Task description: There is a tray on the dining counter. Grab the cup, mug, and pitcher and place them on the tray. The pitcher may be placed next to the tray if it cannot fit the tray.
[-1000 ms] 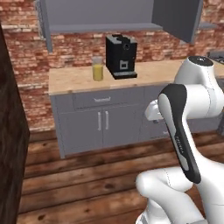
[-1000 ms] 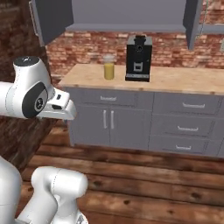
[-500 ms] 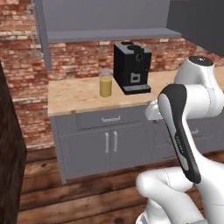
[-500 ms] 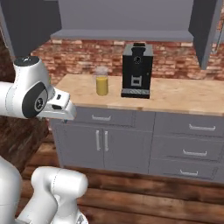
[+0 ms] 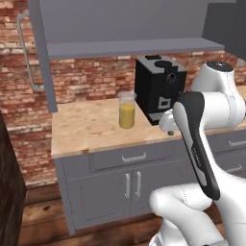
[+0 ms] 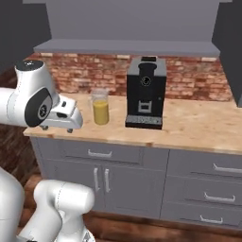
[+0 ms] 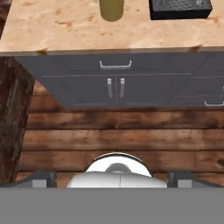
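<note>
Now, pitcher [image 5: 127, 110]: we see it centre frame, upright on the wood-topped counter [image 5: 86, 127] — beside the coffee machine [image 5: 157, 88]
Gripper [image 7: 113, 178]: fingers spread wide — grasping nothing

The pitcher [image 5: 127, 110] stands on the counter [image 5: 86, 127] beside the coffee machine [image 5: 158, 88].

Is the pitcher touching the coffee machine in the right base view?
No, the pitcher stands apart on the counter, with bare wood between it and the coffee machine.
</note>
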{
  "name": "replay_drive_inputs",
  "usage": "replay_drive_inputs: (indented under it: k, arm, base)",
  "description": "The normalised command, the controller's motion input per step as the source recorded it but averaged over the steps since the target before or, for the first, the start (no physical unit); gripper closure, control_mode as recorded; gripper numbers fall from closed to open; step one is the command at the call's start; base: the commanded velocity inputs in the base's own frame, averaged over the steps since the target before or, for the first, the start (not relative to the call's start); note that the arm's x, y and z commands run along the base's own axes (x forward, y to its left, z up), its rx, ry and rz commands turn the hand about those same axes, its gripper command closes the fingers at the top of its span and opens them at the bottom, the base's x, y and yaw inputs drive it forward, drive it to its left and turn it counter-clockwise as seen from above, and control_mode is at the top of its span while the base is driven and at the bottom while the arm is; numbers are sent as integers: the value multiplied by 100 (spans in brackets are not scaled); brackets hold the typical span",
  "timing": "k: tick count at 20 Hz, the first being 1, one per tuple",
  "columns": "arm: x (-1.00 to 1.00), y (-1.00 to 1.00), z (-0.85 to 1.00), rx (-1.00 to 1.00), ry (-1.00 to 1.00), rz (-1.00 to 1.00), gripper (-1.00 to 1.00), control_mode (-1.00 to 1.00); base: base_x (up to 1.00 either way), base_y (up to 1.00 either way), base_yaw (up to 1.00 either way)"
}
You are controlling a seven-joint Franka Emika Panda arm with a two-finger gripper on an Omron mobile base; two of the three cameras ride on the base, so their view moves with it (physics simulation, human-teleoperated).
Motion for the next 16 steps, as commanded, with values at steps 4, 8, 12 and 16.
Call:
replay_drive_inputs:
  k: [4,8,12,16]
  arm:
    - [0,0,0,0,0,0,-100,100]
    - [0,0,0,0,0,0,-100,100]
    - [0,0,0,0,0,0,-100,100]
    - [0,0,0,0,0,0,-100,100]
  base:
    - [60,11,0]
    - [76,5,0]
    - [79,1,6]
    - [59,0,16]
